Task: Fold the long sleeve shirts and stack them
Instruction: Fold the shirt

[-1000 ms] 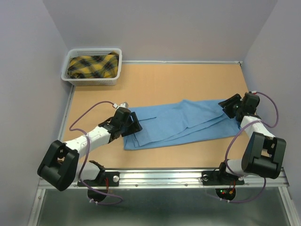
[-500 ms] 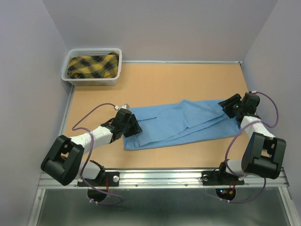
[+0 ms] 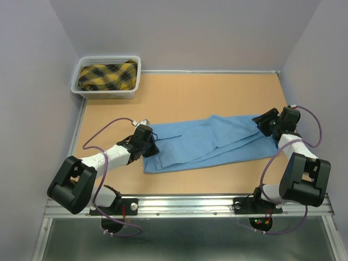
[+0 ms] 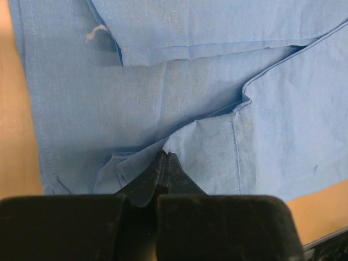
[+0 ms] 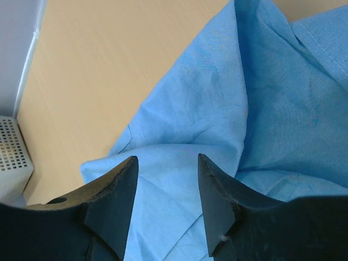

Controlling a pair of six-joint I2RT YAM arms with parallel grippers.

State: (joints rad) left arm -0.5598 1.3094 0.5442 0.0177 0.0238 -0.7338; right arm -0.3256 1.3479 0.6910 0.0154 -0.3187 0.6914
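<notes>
A light blue long sleeve shirt (image 3: pixel 212 138) lies folded into a long strip across the middle of the tan table (image 3: pixel 190 92). My left gripper (image 3: pixel 155 148) sits at the strip's left end. In the left wrist view its fingertips (image 4: pixel 166 157) are pressed together with a raised fold of the blue shirt (image 4: pixel 163 81) pinched between them. My right gripper (image 3: pixel 262 124) is at the strip's right end. In the right wrist view it (image 5: pixel 167 157) stands open just over the rumpled shirt (image 5: pixel 217 98), with no cloth pinched.
A white mesh basket (image 3: pixel 106 95) at the table's back left holds a yellow and black plaid cloth (image 3: pixel 107 75). Its corner (image 5: pixel 11 157) shows at the left of the right wrist view. Grey walls close in the table on three sides.
My left gripper has shut on the shirt's left end, after nudging slightly toward the cloth. The right arm has not moved.
</notes>
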